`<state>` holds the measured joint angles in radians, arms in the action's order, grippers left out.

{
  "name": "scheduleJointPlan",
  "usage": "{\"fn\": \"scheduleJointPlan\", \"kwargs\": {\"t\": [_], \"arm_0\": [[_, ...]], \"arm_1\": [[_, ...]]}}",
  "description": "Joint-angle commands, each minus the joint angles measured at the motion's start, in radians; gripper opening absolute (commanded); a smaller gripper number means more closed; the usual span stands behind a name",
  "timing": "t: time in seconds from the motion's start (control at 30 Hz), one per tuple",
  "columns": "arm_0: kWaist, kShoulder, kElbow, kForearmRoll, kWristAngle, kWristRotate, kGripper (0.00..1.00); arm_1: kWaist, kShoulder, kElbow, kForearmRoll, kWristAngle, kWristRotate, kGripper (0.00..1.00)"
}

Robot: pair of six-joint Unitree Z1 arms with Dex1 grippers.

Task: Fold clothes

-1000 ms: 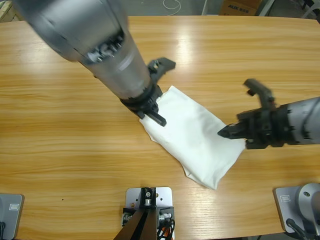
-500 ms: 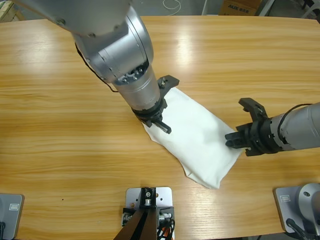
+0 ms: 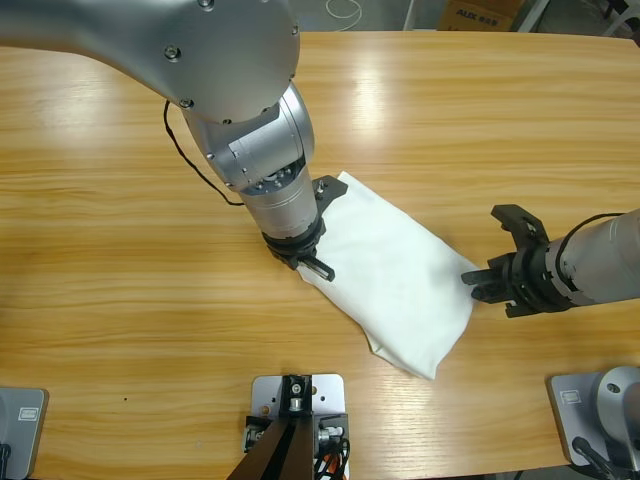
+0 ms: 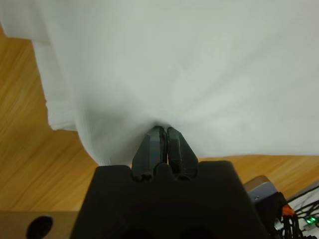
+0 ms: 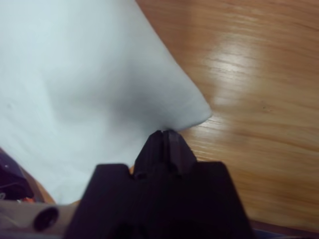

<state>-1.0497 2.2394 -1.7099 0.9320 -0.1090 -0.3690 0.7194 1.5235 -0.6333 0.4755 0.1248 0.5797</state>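
white t-shirt lies folded into a slanted oblong on the wooden table, a bit right of centre, long axis running from upper left to lower right in the high view. left gripper comes down from the big silver arm at upper left and sits on the shirt's left edge; in the left wrist view the two black jaws are pressed together with fabric puckering into their tips, so it reads as pinched on the cloth. folded layers show at the shirt's edge on the left of that view. right gripper comes in from the right edge, tips at the shirt's right-hand edge near its lower corner; right wrist view shows the jaws closed together, tips touching the hem right below a rounded corner of the fabric, cloth dimpled there, so it looks clamped on the edge too. shirt surface mostly smooth and flat on the table. black cable hangs along the left arm.
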Motion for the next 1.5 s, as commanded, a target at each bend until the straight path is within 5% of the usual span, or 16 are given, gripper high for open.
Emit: {"fn": "scheduleJointPlan", "kwargs": {"t": [0.03,0.07,0.1,0.13,0.17,0.2,0.23,0.27,0.57,1.0,1.5], "arm_0": [[0.052,0.007,0.060,0.005,0.054,-0.013,0.000],[0.062,-0.026,0.061,0.014,0.069,-0.012,0.000],[0.072,-0.062,0.060,0.032,0.085,-0.012,0.000],[0.082,-0.095,0.059,0.057,0.108,-0.019,0.000],[0.086,-0.124,0.052,0.101,0.149,-0.032,0.110],[0.086,-0.150,0.043,0.140,0.191,-0.041,0.426],[0.086,-0.176,0.043,0.142,0.197,-0.037,0.858],[0.086,-0.197,0.043,0.143,0.201,-0.035,0.986],[-0.075,-0.095,-0.149,0.102,0.101,-0.007,1.000],[-0.120,0.186,-0.430,0.222,0.014,-0.005,1.000],[-0.104,0.314,-0.461,0.266,0.081,0.085,1.000]], "arm_1": [[0.014,0.018,-0.027,0.063,-0.109,0.099,0.000],[0.014,0.007,-0.030,0.068,-0.104,0.109,0.116],[0.014,-0.005,-0.038,0.080,-0.096,0.111,0.678],[0.014,-0.022,-0.054,0.108,-0.097,0.117,0.902],[0.014,-0.046,-0.073,0.144,-0.106,0.122,0.980],[0.014,-0.072,-0.094,0.186,-0.120,0.135,1.000],[0.014,-0.088,-0.115,0.231,-0.137,0.141,1.000],[0.014,-0.105,-0.121,0.249,-0.144,0.142,1.000],[0.020,-0.179,-0.113,0.251,-0.121,0.147,1.000],[0.020,-0.203,-0.111,0.256,-0.114,0.146,1.000],[0.020,-0.203,-0.109,0.252,-0.096,0.141,1.000]]}}
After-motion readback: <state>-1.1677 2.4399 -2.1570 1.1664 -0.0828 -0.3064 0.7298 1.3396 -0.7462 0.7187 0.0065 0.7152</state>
